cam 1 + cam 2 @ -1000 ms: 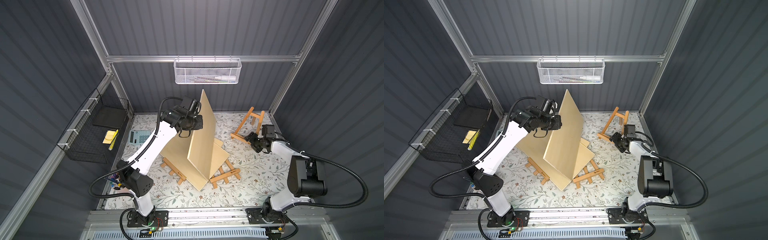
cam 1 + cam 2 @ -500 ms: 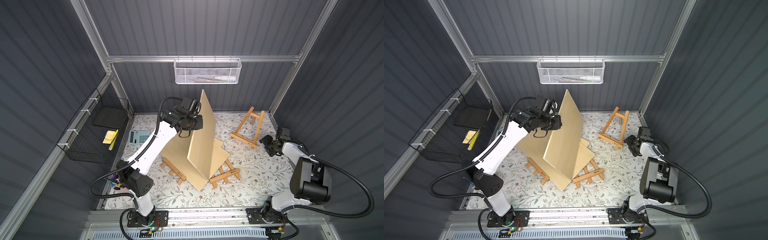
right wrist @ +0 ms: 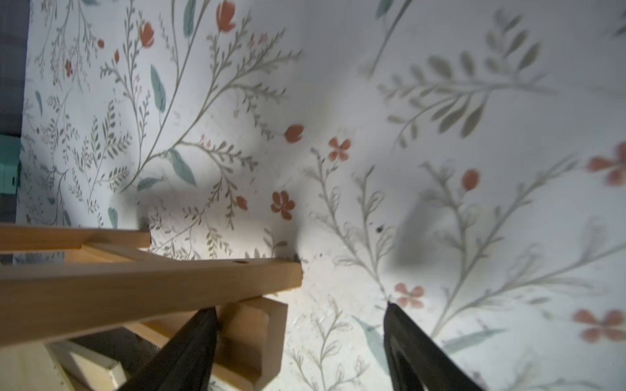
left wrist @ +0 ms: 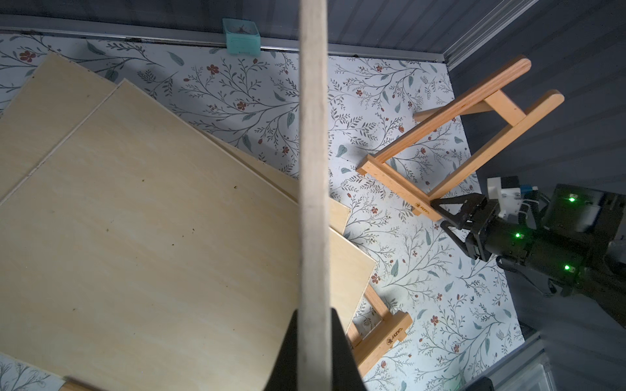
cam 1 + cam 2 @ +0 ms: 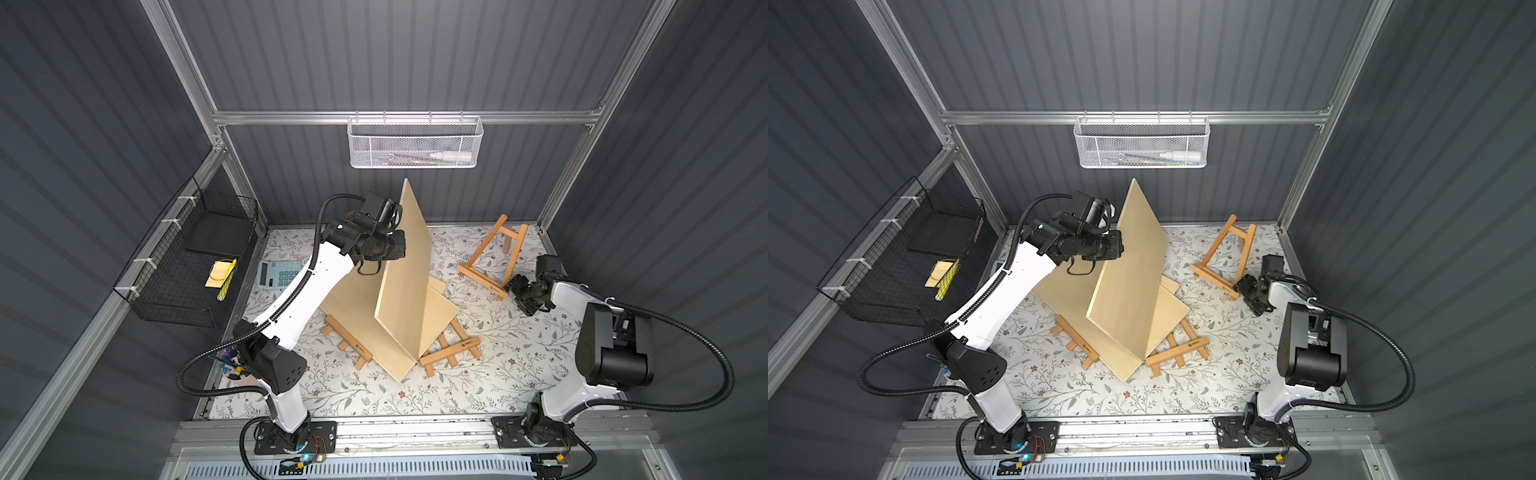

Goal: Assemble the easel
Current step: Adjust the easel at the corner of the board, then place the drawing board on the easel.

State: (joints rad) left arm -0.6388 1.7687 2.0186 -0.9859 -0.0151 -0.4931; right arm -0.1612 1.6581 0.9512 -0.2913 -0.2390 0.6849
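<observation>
My left gripper is shut on the edge of a pale plywood board. The board stands steeply tilted, its low corner resting on a stack of flat boards. Two wooden easels lie flat under that stack. A third easel stands at the back right. My right gripper is open at the near end of that easel's bottom ledge, which sits just inside one finger.
A calculator lies at the mat's left edge beside a black wire basket. A cup of pens sits behind the left arm's base. A white mesh basket hangs on the back wall. A teal box sits against the back wall.
My right gripper swung out to the right, away from the standing easel, then came back to its ledge end. The left arm and its board have not moved.
</observation>
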